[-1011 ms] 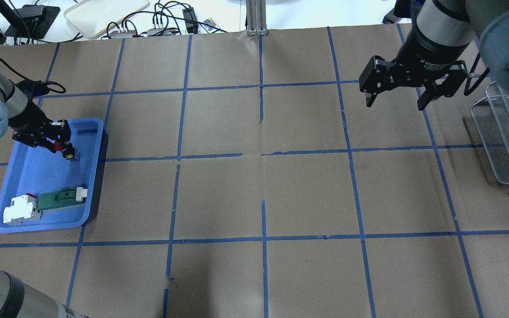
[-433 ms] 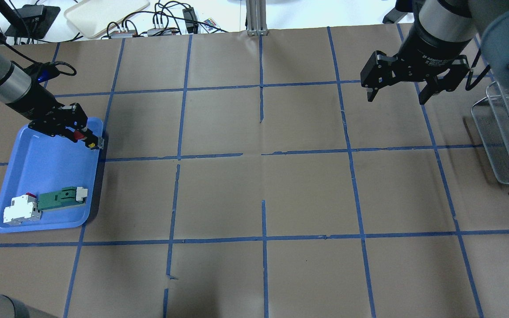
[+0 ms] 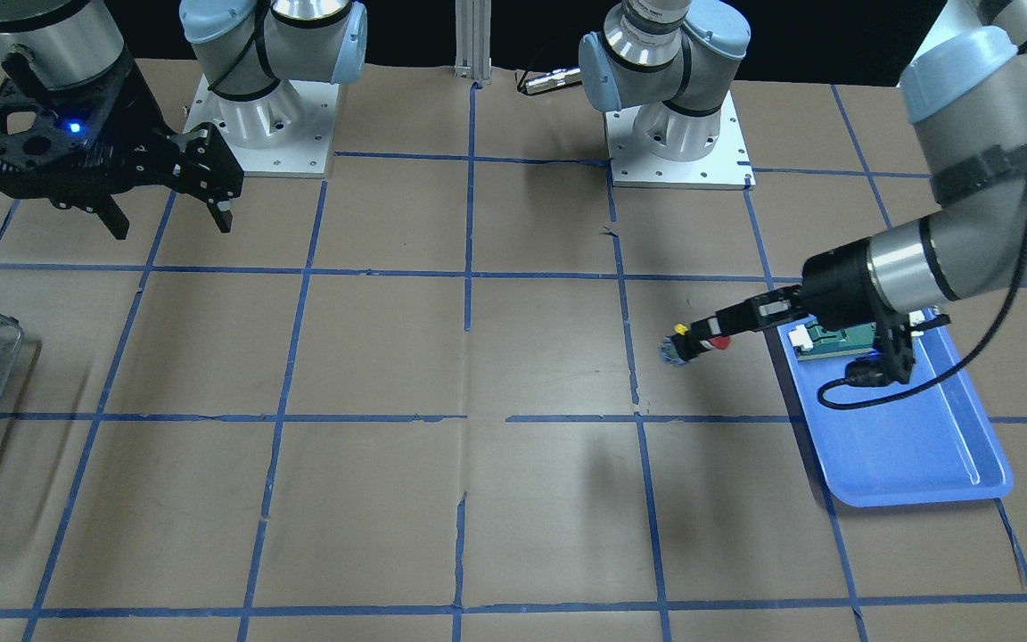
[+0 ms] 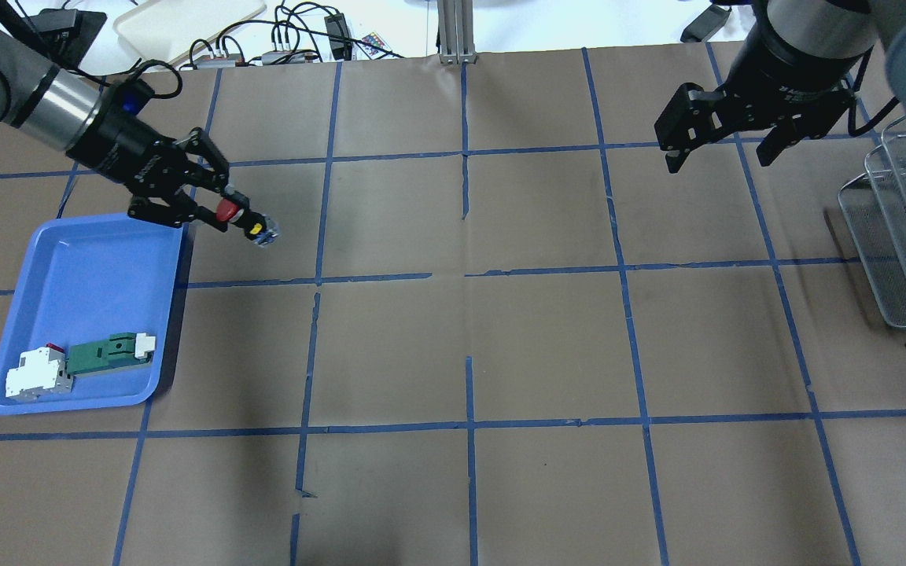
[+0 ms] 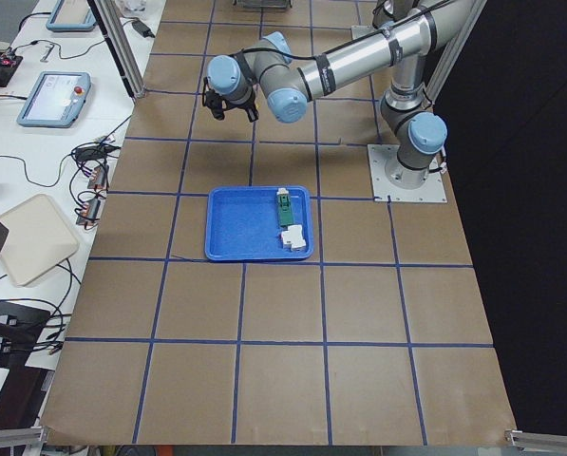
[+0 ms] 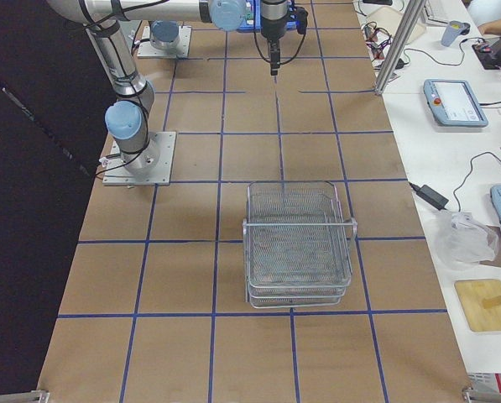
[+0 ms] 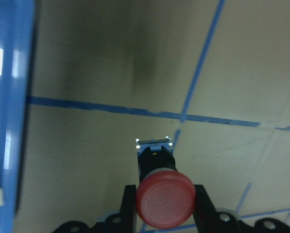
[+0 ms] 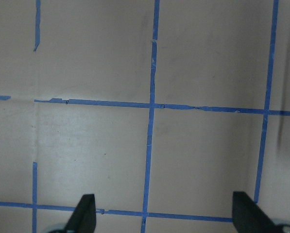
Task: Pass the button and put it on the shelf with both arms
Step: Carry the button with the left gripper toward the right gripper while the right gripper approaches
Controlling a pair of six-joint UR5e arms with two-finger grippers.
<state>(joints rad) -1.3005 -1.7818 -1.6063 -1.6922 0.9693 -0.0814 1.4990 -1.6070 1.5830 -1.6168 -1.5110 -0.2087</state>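
The button [image 4: 247, 222], with its red cap, dark body, yellow bit and clear base, is held in my left gripper [image 4: 221, 211]. The gripper is shut on its cap end and holds it above the brown table, just right of the blue tray. It also shows in the front view [image 3: 694, 346] and in the left wrist view [image 7: 164, 201], between the two fingers [image 7: 129, 204]. My right gripper [image 4: 720, 161] is open and empty, high over the far right of the table, left of the wire-mesh shelf [image 4: 905, 236]. Its spread fingers [image 8: 84, 213] show in the right wrist view.
The blue tray [image 4: 91, 267] at the left holds a green-and-white flat part [image 4: 107, 352] and a white-and-red block [image 4: 36, 373]. The shelf [image 6: 299, 243] stands at the table's right end. Blue tape lines grid the brown paper. Cables and a white tray lie beyond the far edge.
My left gripper has lifted the button out of the blue tray and carried it right, past the tray's rim. My right gripper has shifted slightly right and farther back, still open.
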